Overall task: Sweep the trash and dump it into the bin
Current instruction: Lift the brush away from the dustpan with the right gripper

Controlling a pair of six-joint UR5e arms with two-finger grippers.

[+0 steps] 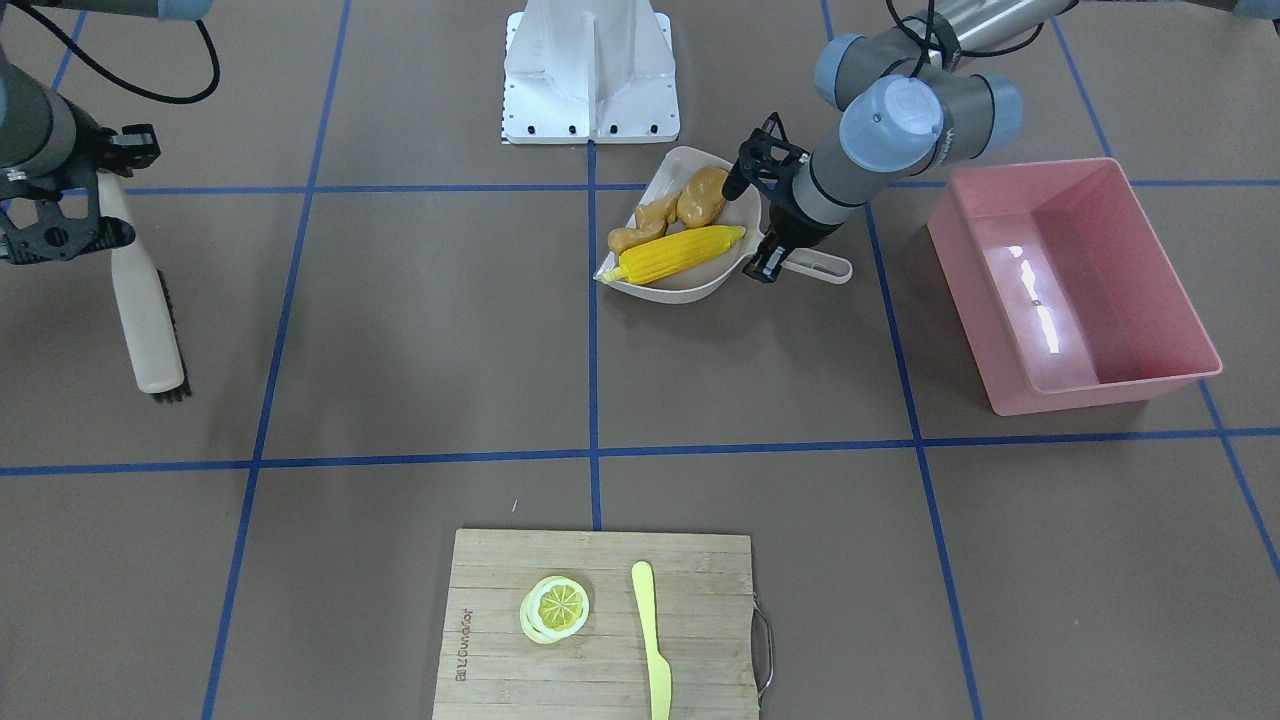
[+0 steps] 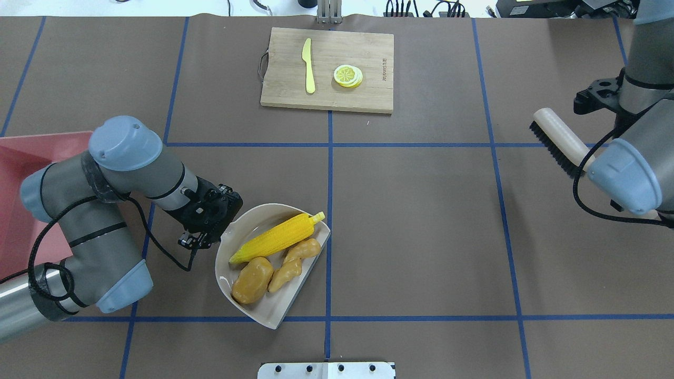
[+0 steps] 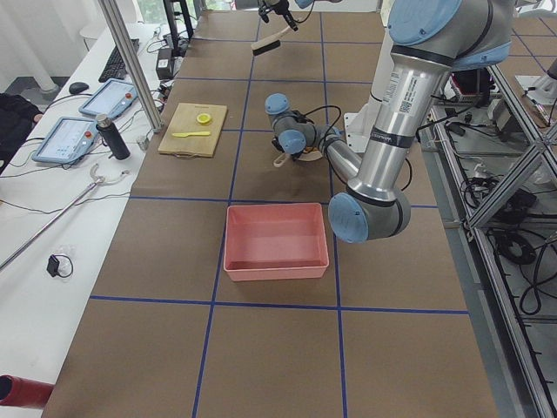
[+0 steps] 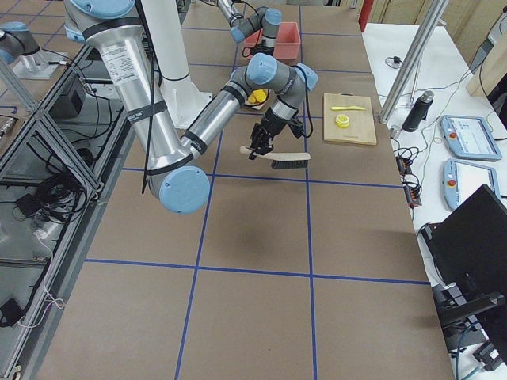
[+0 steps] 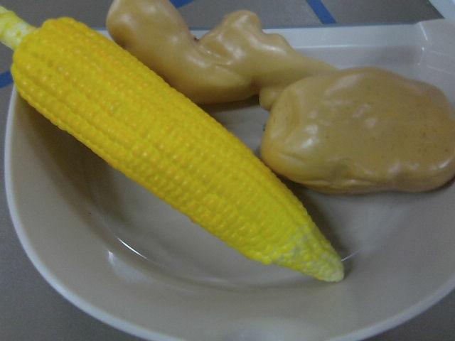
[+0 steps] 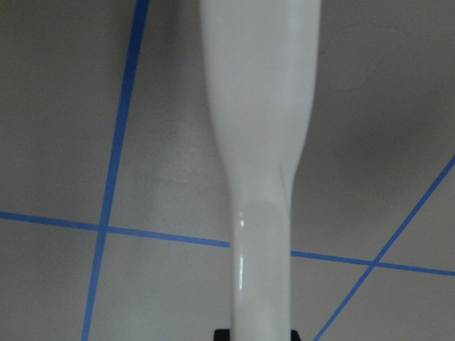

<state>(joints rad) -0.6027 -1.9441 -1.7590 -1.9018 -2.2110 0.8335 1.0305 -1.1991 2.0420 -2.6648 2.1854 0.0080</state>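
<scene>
The trash lies together in a beige dustpan point(image 1: 680, 292) point(image 2: 247, 218): a yellow corn cob point(image 1: 680, 253) point(image 2: 276, 238) point(image 5: 163, 142), a tan potato point(image 1: 703, 195) point(image 2: 253, 280) point(image 5: 362, 131) and a knobbly ginger root point(image 1: 640, 225) point(image 2: 292, 263) point(image 5: 213, 57). My left gripper point(image 1: 775, 250) point(image 2: 202, 231) is shut on the dustpan's handle point(image 1: 820, 266). The pink bin point(image 1: 960, 250) point(image 2: 31, 152) point(image 3: 277, 239) stands beside that arm, with nothing inside it. My right gripper point(image 1: 100, 185) point(image 4: 260, 142) is shut on the pale handle of a brush point(image 1: 145, 310) point(image 2: 558, 139) point(image 6: 259, 142), held off the table far from the pan.
A wooden cutting board point(image 1: 500, 620) point(image 2: 326, 95) carries a lemon slice point(image 1: 555, 607) and a pale yellow knife point(image 1: 650, 640) at the table's far side from the robot. The white robot base point(image 1: 590, 70) sits behind the dustpan. Blue tape lines grid the brown tabletop.
</scene>
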